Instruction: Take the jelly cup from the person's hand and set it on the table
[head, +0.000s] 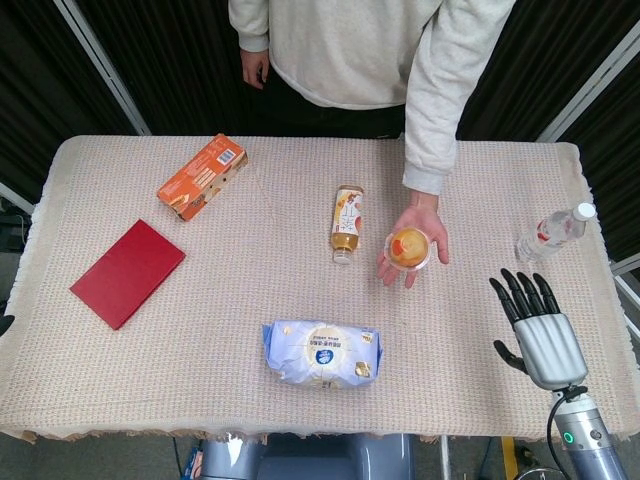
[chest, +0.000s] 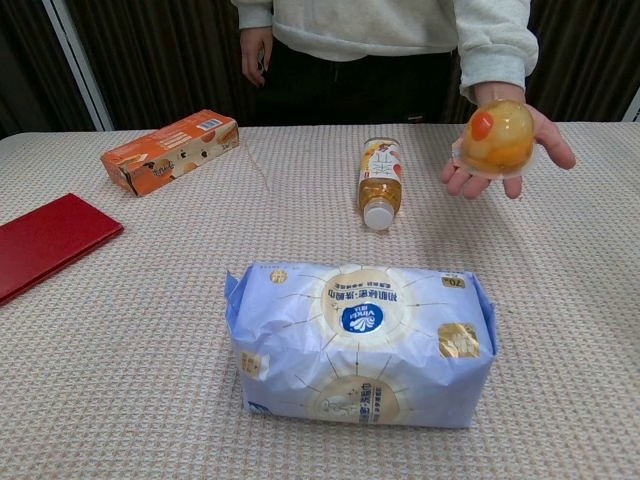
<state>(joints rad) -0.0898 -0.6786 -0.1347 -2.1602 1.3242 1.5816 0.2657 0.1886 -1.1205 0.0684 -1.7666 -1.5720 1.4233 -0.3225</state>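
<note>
The jelly cup (head: 408, 248) (chest: 497, 137), clear with orange fruit and a red piece inside, rests on the person's upturned palm (head: 428, 240) (chest: 549, 131) above the right middle of the table. My right hand (head: 535, 325) is open with its fingers spread and pointing away. It hovers near the table's right edge, well to the right of the cup and nearer to me, touching nothing. A dark tip (head: 5, 323) at the far left edge may be my left hand; its state is not visible. The chest view shows neither hand.
A drink bottle (head: 347, 222) lies just left of the person's hand. A blue-white packet (head: 322, 353) sits at the front centre. An orange box (head: 203, 176) and a red book (head: 128, 272) are on the left. A water bottle (head: 556, 232) lies beyond my right hand.
</note>
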